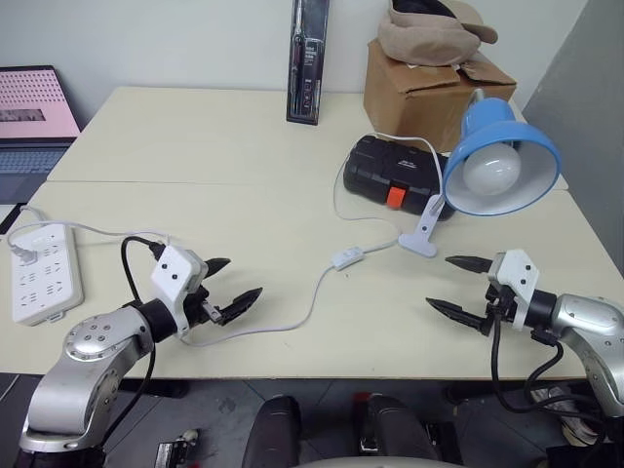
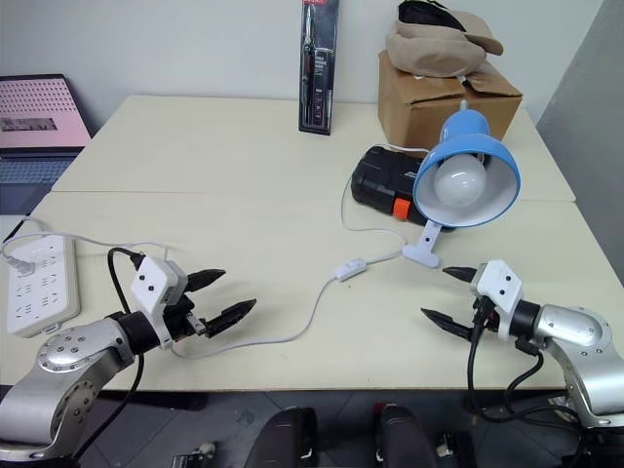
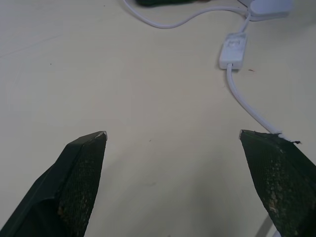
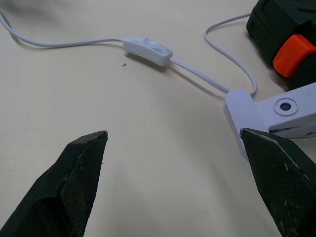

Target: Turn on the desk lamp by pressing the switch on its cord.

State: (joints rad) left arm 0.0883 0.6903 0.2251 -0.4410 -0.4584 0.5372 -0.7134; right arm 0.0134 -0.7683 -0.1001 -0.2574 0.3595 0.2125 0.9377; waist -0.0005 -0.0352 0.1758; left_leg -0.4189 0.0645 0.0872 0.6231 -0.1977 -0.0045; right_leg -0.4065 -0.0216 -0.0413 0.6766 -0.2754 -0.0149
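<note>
The desk lamp (image 1: pixel 500 159), with a blue dome shade and white bulb, stands on its white clip base (image 1: pixel 424 238) at the right of the cream table. Its thin white cord (image 1: pixel 310 299) runs left across the table, and the small white switch (image 1: pixel 347 258) lies on it mid-table. My left gripper (image 1: pixel 226 285) hovers open near the front left, above the cord's lower loop, with the switch (image 3: pixel 233 49) ahead of it. Open too, my right gripper (image 1: pixel 462 287) hangs at the front right, just in front of the clip base (image 4: pixel 266 113), with the switch (image 4: pixel 147 50) off to its left.
A black tool case (image 1: pixel 395 175) with an orange latch sits behind the lamp, a cardboard box (image 1: pixel 424 83) farther back. A white power strip (image 1: pixel 41 273) lies at the left edge, a laptop (image 1: pixel 34 117) beyond it. A black packaged item (image 1: pixel 308 60) leans on the wall.
</note>
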